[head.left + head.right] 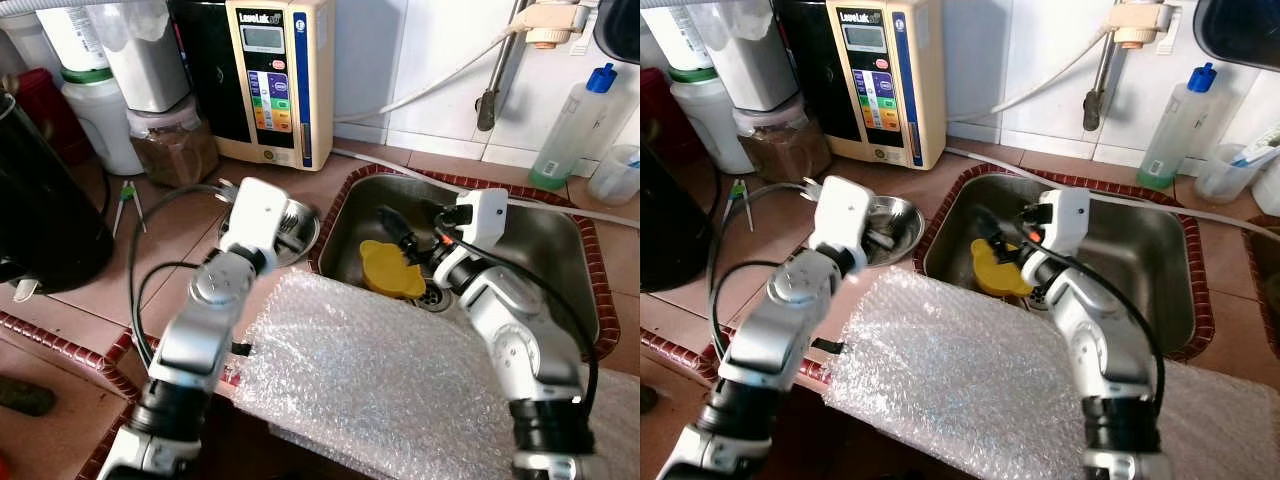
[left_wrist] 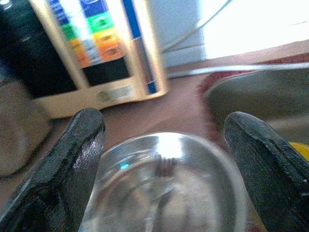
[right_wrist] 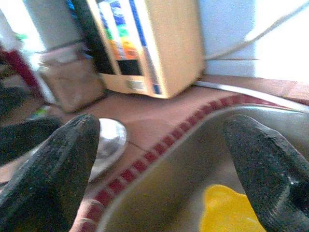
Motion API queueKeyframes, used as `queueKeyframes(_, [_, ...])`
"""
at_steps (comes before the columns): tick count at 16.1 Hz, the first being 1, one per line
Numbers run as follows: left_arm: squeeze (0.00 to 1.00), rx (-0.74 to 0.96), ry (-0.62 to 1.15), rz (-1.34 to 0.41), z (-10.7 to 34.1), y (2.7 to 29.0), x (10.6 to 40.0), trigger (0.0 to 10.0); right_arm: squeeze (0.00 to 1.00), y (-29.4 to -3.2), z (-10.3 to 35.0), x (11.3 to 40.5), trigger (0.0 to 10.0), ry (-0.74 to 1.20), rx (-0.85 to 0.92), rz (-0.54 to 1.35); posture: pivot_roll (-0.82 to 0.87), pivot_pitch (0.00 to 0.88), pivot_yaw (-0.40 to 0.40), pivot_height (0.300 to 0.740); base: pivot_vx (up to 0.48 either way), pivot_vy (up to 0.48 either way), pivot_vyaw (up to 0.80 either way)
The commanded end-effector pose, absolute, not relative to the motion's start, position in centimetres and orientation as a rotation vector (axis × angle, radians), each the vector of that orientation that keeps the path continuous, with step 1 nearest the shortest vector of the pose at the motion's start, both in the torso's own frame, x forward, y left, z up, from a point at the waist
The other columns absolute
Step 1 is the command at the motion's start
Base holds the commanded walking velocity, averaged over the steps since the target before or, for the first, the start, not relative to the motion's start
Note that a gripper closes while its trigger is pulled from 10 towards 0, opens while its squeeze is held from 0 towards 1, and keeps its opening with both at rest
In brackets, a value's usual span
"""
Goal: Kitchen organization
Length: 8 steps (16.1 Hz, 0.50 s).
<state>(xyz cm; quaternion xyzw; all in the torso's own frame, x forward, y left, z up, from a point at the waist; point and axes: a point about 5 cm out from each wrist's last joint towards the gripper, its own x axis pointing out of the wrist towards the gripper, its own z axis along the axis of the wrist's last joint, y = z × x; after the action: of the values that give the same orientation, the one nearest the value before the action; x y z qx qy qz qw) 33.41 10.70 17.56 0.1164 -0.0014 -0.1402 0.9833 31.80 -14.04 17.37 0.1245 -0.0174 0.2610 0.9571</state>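
Beside the sink (image 1: pixel 560 235), a steel bowl (image 1: pixel 295 232) fronts the water ionizer (image 1: pixel 280 75).

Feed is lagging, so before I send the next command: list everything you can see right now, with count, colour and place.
Sink: 1, steel, set in the red-tiled counter.
Yellow item: 1, in the sink by the drain.
Metal bowl: 1, silver, on the counter left of the sink, utensil inside.
Bubble wrap: 1 sheet, clear, over the counter's front edge.
Water machine: 1, cream and black, against the wall.
Jars: several, back left.
Spray bottle: 1, clear, blue cap, back right.
Left gripper: open, over the bowl.
Right gripper: open, above the sink.
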Motion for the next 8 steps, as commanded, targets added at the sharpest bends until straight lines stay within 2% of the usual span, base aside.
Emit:
queueKeyframes(1, [0.0, 0.248, 0.028, -0.225, 17.3, 11.8, 33.9, 10.0, 0.0, -13.4, 18.3, 31.3, 10.0, -0.079, 0.264, 0.594, -0.1, 0.05, 0.069, 0.74, 0.0, 0.0, 0.0])
queueKeyframes(6, [0.0, 0.262, 0.184, -0.249, 15.7, 12.9, 35.0, 10.0, 0.0, -10.4, 20.0, 28.7, 10.0, -0.1, 0.263, 0.852, -0.1, 0.05, 0.071, 0.74, 0.0, 0.0, 0.0])
queueKeyframes(8, [0.0, 0.241, 0.23, -0.271, 15.2, 12.9, 35.1, 10.0, 0.0, -10.1, 19.7, 28.3, 10.0, -0.079, 0.234, 0.879, -0.1, 0.051, 0.071, 0.74, 0.0, 0.0, 0.0])
